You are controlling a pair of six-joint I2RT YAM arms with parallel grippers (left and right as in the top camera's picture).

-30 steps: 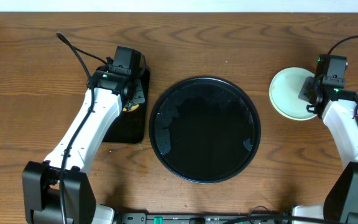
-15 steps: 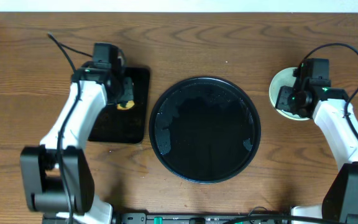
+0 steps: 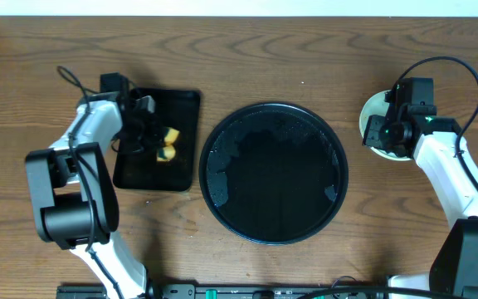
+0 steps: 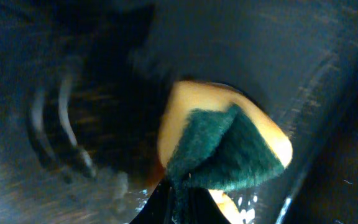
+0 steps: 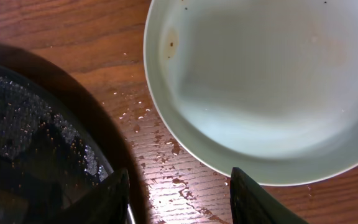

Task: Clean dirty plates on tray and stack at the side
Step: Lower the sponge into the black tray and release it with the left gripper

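Showing plate (image 5: 260, 81): pale, glossy, brown speck (image 5: 169, 43) | tray (image 3: 272, 174): black, wet

Wooden table (image 3: 305, 58): round black tray (image 3: 274, 178) centre, rectangular tray (image 3: 182, 108) left, pale plate (image 3: 372, 112) right.

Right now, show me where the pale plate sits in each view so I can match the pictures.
Overhead: the plate is at the far right, partly covered by the arm.
Left wrist: not in it; only a sponge shows.
Right wrist: the plate fills the upper right.
Shared landmark: the round tray, left of the plate overhead and at lower left in the right wrist view.
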